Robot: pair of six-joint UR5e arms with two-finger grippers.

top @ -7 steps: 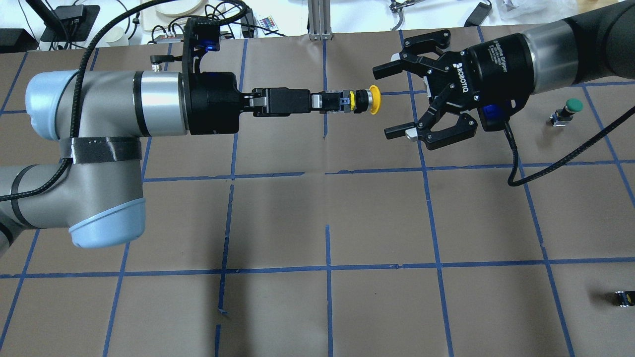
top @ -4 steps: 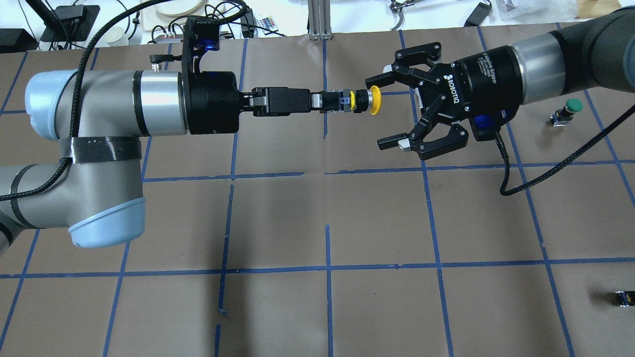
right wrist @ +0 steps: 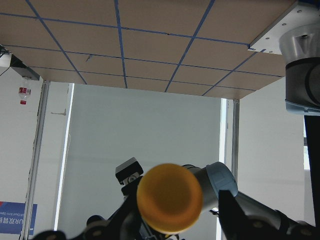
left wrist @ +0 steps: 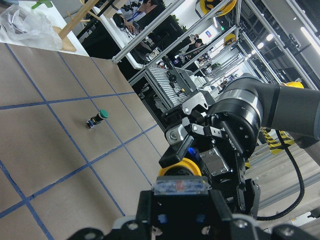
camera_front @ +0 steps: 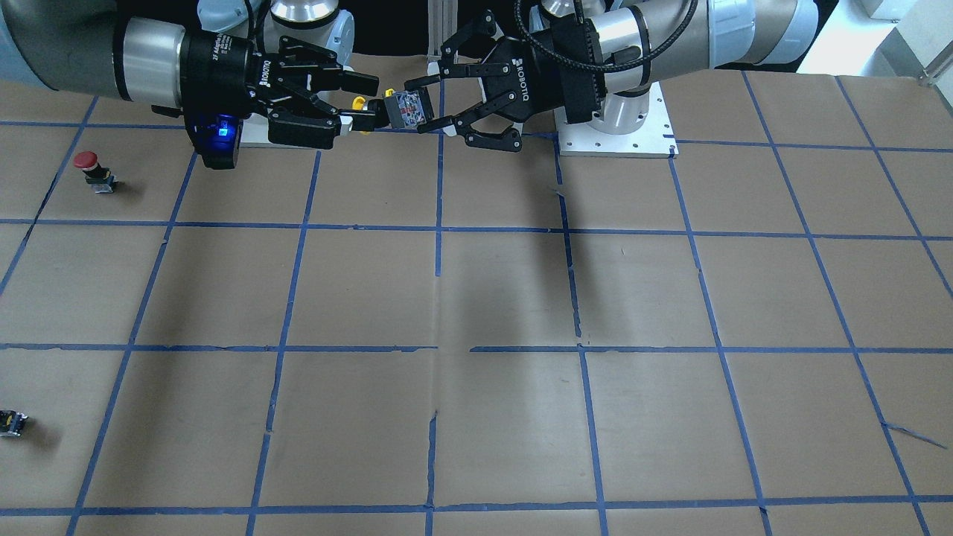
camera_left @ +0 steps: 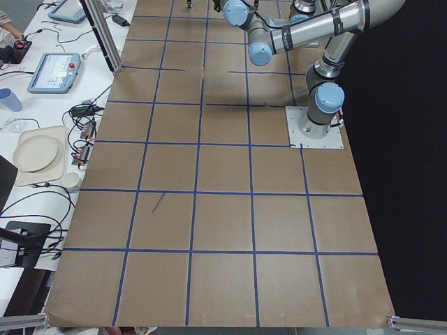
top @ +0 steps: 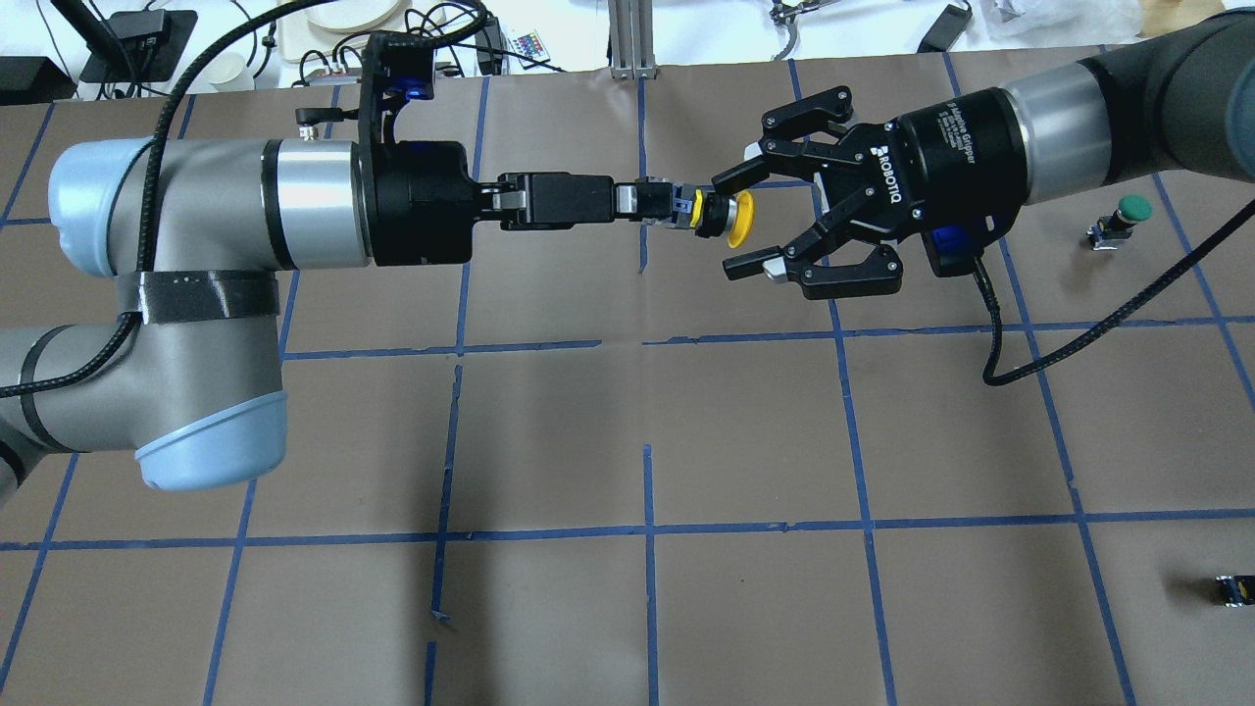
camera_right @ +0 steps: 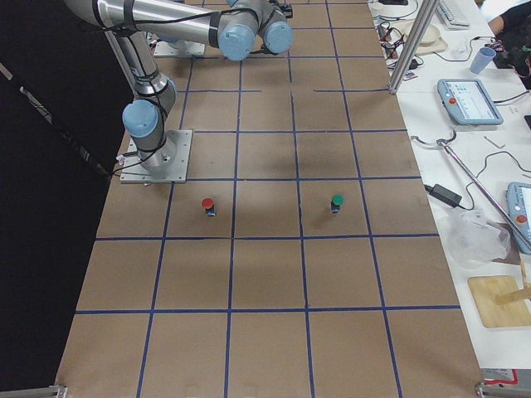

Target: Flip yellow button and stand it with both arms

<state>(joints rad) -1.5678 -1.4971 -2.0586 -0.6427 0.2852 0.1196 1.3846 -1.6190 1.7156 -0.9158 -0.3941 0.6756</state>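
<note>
I have the yellow button [top: 708, 212] up in the air, well above the table [top: 745, 431], lying roughly level between the two arms. The left gripper [top: 647, 201] is clamped narrow on the contact-block end, and the yellow cap points at the right gripper [top: 737, 224]. The right gripper's jaws stand apart on either side of the cap. One fingertip sits just above it in the overhead view and one just below, and neither is visibly pressing on it. The right wrist camera shows the cap low in the middle and close.

All the other parts lie toward my right end of the table, well apart from the handover. These are the green button and a red button. The right gripper's cable [top: 1069, 338] hangs in a loop under its wrist.

Compared with a moment ago, the right gripper has slid in from beside the cap to around it, and its jaws have narrowed. The cap has tipped slightly toward the near side of the overhead view. The left arm has not moved.
</note>
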